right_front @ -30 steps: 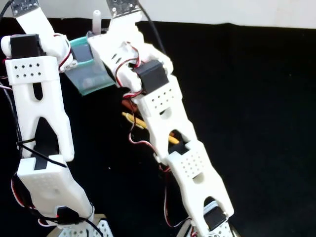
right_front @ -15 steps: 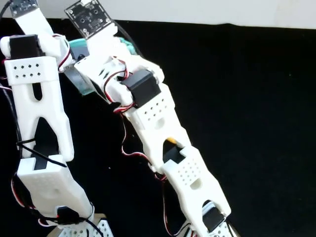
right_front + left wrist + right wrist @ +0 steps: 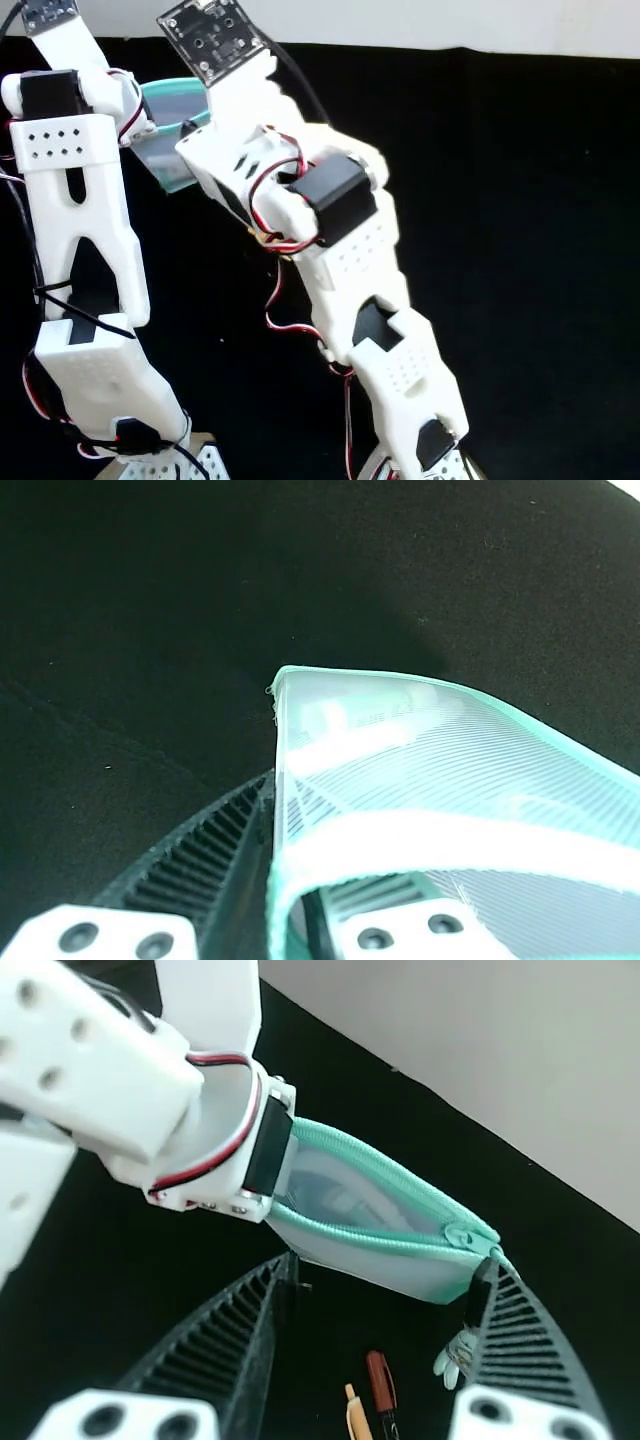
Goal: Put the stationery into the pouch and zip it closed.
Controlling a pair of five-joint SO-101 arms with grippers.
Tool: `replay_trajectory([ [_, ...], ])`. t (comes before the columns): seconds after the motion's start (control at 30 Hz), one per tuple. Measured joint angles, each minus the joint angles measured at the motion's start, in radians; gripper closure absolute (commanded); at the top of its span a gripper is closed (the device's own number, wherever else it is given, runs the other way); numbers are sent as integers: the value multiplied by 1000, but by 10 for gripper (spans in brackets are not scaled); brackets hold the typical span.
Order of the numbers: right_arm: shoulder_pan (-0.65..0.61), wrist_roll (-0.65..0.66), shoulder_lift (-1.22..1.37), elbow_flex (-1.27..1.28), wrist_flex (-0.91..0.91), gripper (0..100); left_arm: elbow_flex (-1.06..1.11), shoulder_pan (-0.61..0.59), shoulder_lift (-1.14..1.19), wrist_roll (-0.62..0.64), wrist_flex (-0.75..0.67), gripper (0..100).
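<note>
Left jaws pinch the open pouch (image 3: 380,1230) above the surface's (image 3: 520,200) far-left corner; right jaws stand spread near its zipper pull (image 3: 462,1237). Pens (image 3: 372,1400) lie outside, so loading and zipping are left.

Black table cover (image 3: 530,220); pale wall (image 3: 450,20) along its far edge.

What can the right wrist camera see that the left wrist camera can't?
Right wrist view: the pouch's open teal zipper, plus a brown pen and a yellowish pen lying on the black table, below the open right gripper. Left wrist view: a close look through the striped side at something white inside. Both: the clear, teal-edged pouch, held by the left gripper.
</note>
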Motion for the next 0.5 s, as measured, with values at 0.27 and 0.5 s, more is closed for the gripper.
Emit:
replay_trajectory([
  [0.27, 68, 15, -6, 0, 2, 731, 0, 0, 0, 0, 0, 993],
  [0.5, 127, 71, -69, 176, 2, 731, 0, 0, 0, 0, 0, 993],
])
